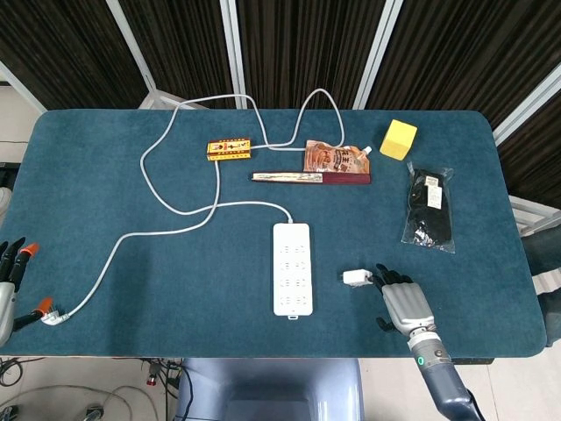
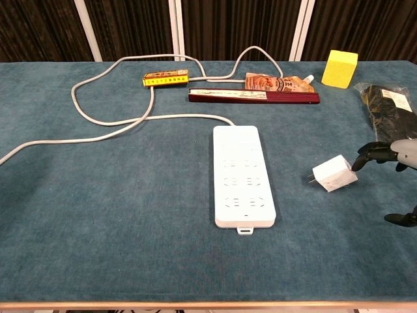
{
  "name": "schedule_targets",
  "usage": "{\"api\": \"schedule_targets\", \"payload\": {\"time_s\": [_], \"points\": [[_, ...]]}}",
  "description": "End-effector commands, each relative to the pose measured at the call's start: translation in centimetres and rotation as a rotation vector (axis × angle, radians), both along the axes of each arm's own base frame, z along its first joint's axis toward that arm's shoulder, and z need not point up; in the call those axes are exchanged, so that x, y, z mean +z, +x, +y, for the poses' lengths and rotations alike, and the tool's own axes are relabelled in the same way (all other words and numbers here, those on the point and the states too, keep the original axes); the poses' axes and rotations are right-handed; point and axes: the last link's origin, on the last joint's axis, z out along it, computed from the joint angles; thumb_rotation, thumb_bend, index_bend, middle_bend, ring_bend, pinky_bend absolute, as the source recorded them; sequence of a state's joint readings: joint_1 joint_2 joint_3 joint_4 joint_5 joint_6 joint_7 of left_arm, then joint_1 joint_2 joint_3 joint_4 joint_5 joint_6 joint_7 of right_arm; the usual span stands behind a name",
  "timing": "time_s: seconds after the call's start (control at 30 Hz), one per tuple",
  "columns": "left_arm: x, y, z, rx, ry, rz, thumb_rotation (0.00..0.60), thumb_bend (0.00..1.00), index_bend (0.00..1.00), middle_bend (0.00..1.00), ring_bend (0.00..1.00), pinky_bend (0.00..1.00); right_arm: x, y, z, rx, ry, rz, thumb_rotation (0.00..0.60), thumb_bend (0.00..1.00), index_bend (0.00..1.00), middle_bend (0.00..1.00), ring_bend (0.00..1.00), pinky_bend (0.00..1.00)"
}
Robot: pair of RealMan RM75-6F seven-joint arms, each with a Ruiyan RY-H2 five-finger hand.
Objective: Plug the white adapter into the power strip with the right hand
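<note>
My right hand (image 1: 401, 299) lies low over the blue table (image 1: 131, 281) near its front edge, fingers spread and pointing toward the white adapter (image 1: 356, 277). My dark fingertips (image 2: 366, 151) touch the adapter's right end, and the chest view shows the adapter (image 2: 332, 173) tilted, one edge lifted off the cloth, its prongs aimed at the power strip (image 1: 291, 267). I have no grip on it; the thumb sits apart below, and nothing lies in the palm. The adapter lies just beside the strip's right side, near its lower sockets, not touching it.

My left hand (image 1: 10, 279) rests at the table's left edge with its fingers loosely apart, orange tips showing; whether it holds the plug end of the white cable (image 1: 175, 230) next to it, I cannot tell.

Farther back lie a yellow cube (image 1: 398, 139), a black item in a clear bag (image 1: 429, 209), a snack pouch (image 1: 333, 158), a dark red narrow box (image 1: 311, 177) and a small yellow box (image 1: 229, 150).
</note>
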State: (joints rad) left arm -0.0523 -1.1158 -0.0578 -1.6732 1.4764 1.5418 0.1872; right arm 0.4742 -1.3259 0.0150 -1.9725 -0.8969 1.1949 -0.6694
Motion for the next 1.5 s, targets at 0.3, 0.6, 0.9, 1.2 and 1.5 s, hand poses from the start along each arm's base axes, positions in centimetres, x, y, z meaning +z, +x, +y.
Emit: {"api": "schedule_targets", "payload": {"time_s": [0.3,0.6,0.9,1.2,1.5], "points": [[0.1,0.0,0.0,0.0,0.004,-0.001,0.6,0.18,0.13,0.05,0.0,0.01,0.4,1.5,0.0,0.052,-0.019,-0.011,0.6,0.35,0.22,0.08,0.13,0.2],[0.1,-0.1,0.0,0.004,0.01,-0.001,0.6,0.18,0.13,0.05,0.0,0.01,3.2,2.0,-2.0,0.123,-0.163,0.011,0.6,0.35,0.12,0.08,0.13,0.19],[-0.1,0.1,-0.1,0.005,0.011,0.005,0.6,0.18,0.13,0.05,0.0,0.01,3.3,0.6,-3.6,0.021,-0.025,-0.248,0.6,0.33,0.09,0.15,0.19,0.19],[-0.2,0.1,0.0,0.007,0.012,0.011,0.6,0.18,0.13,0.05,0.0,0.01,0.3,-0.4,-4.4,-0.044,-0.044,-0.339,0.6,0.32,0.15,0.23,0.25,0.19],[0.0,-0.1,0.0,0.014,0.02,0.006,0.6,0.18,0.13,0.05,0.0,0.01,-1.6,-0.2,-5.0,-0.071,-0.076,-0.356,0.6,0.32,0.26,0.29,0.29,0.19]]}}
